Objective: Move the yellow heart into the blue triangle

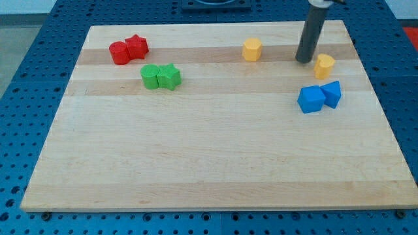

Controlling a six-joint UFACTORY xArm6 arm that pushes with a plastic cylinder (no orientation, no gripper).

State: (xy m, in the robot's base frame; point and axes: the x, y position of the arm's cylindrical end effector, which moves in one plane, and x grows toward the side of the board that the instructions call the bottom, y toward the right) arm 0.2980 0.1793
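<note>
- Figure: the arm's dark rod ends at its tip (304,61), resting just beside the small yellow plastic heart block (324,65), on the side toward the view's left and slightly above it.
- No pincer is fitted, so nothing can be said of an open or closed state.
- The blue plastic triangle block (332,94) lies near and below the yellow heart, touching a blue plastic cube-like block (311,99) on its left.
- Risk: pushed from this side, the heart would likely travel rightward, past the triangle and toward the edge of the pale wooden desk (215,163).
- Risk: an off-centre push may spin the heart aside.
- Risk: the tip could strike the blue cube-like block and shift the triangle.
</note>
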